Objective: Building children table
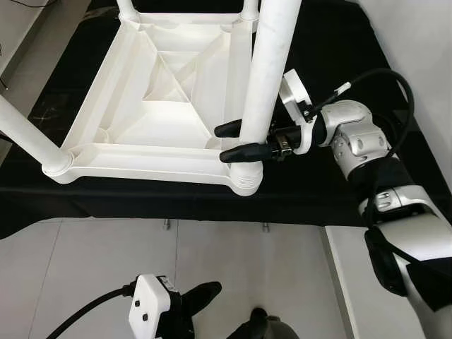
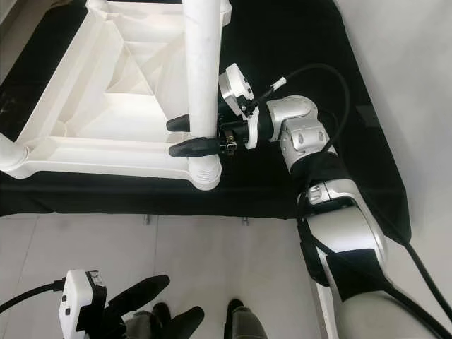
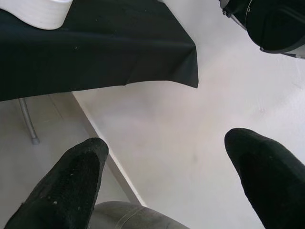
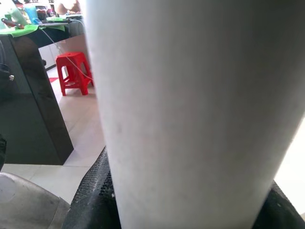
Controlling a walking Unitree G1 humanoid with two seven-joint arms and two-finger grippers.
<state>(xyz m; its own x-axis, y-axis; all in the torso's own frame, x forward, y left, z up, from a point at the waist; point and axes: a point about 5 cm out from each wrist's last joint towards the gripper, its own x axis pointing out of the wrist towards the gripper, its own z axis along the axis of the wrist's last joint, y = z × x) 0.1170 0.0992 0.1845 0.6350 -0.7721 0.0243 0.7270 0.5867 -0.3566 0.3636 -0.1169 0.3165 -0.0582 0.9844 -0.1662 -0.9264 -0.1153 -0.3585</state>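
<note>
A white plastic children's table top (image 1: 166, 106) lies upside down on a black-covered table (image 1: 318, 191). A white round leg (image 1: 272, 56) stands upright in the near right corner socket (image 1: 245, 178). My right gripper (image 1: 229, 141) reaches in from the right and is shut on this leg just above the socket, one black finger on each side. In the right wrist view the leg (image 4: 190, 109) is pressed between the fingers (image 4: 93, 191). Another leg (image 1: 25, 134) sticks out of the near left corner. My left gripper (image 3: 167, 176) is held in front of the black-covered table, higher than its top, open and holding nothing.
Two more leg stubs (image 1: 127, 8) rise at the far corners. The black cloth's front edge (image 1: 176, 208) runs across, with pale floor tiles (image 1: 212, 275) below. A red stool (image 4: 71, 71) and a dark cabinet (image 4: 28, 100) stand farther off in the right wrist view.
</note>
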